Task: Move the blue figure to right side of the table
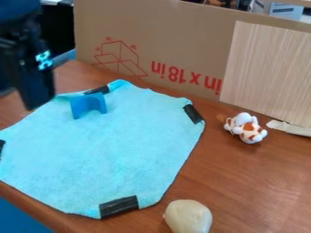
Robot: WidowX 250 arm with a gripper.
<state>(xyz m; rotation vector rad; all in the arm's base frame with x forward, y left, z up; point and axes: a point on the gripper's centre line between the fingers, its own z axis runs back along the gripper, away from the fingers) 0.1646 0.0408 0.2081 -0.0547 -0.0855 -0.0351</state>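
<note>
The blue figure (pixel 88 104), a small arch-like piece, stands on the light-blue cloth (pixel 109 150) close to its upper edge, left of the middle of the view. My gripper (pixel 36 98) hangs at the upper left, apart from the figure and to its left. The wooden table (pixel 243 182) shows bare brown surface to the right of the cloth.
Black tape holds the cloth's edges. A white and orange-brown plush toy (pixel 246 128) lies on the right side of the table, and a pale rounded object (pixel 188 216) sits at the front. A cardboard panel (pixel 182 41) and a light wood-grain board (pixel 267 73) stand behind.
</note>
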